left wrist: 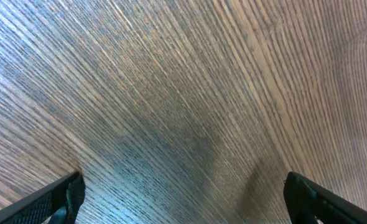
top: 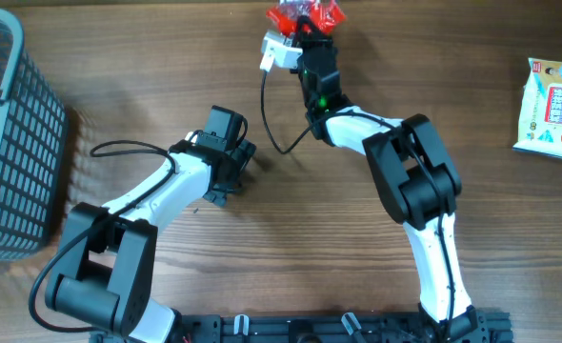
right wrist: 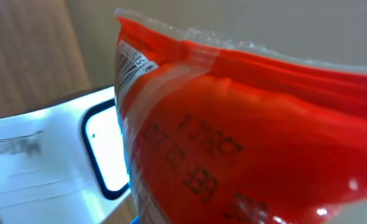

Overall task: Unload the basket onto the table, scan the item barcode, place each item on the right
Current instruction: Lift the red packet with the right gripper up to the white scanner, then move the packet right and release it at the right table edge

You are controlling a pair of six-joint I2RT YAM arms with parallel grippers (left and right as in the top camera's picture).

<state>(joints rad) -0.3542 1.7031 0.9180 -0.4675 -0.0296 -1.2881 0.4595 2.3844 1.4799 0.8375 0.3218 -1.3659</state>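
**Right arm:** reaches forward to the far side of the table (top: pixel 119 57), elbow bent.
**Right gripper (top: pixel 310 40):** pressed together, apparently pinching the red packet (top: pixel 305 13); its fingers are hidden behind the packet.
**Red packet:** held up just beside the white scanner (right wrist: pixel 59 168). Black print faces the wrist camera, and the scanner's dark-rimmed window is close behind its edge.
**Left arm:** folded low over mid-table.
**Left gripper (left wrist: pixel 183 186):** spread wide above bare wood, holding nothing.
**Basket (top: pixel 10 143):** left edge.
**Pale packet (top: pixel 552 105):** far right, well apart.
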